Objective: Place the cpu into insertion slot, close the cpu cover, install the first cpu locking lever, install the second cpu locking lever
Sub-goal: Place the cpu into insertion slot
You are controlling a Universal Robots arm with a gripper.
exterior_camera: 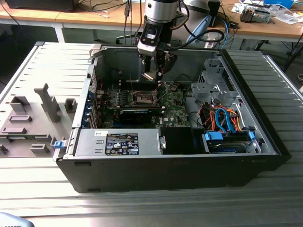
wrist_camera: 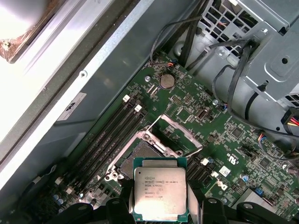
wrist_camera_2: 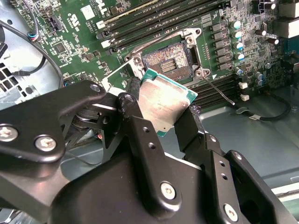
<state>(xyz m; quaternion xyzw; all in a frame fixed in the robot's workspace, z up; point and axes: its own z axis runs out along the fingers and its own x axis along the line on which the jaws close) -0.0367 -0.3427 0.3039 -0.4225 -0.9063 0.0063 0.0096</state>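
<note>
End effector (wrist_camera_2: pixel 161 106) is clamped on the chip (wrist_camera_2: pixel 164 95) by two opposite edges, holding it tilted and clear of the board; the open socket (wrist_camera_2: pixel 170 58) lies just below and ahead, its cover (wrist_camera: pixel 182 133) raised.

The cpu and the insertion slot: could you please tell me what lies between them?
Nothing: in the second wrist view the gripper holds the cpu clear of the open insertion slot, with no object in the gap between them.

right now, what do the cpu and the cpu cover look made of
cpu: top looks like dull, matte silver-grey metal; its rim looks like green circuit board. cpu cover: seems thin bare sheet metal, probably steel, from its silvery shine.
</note>
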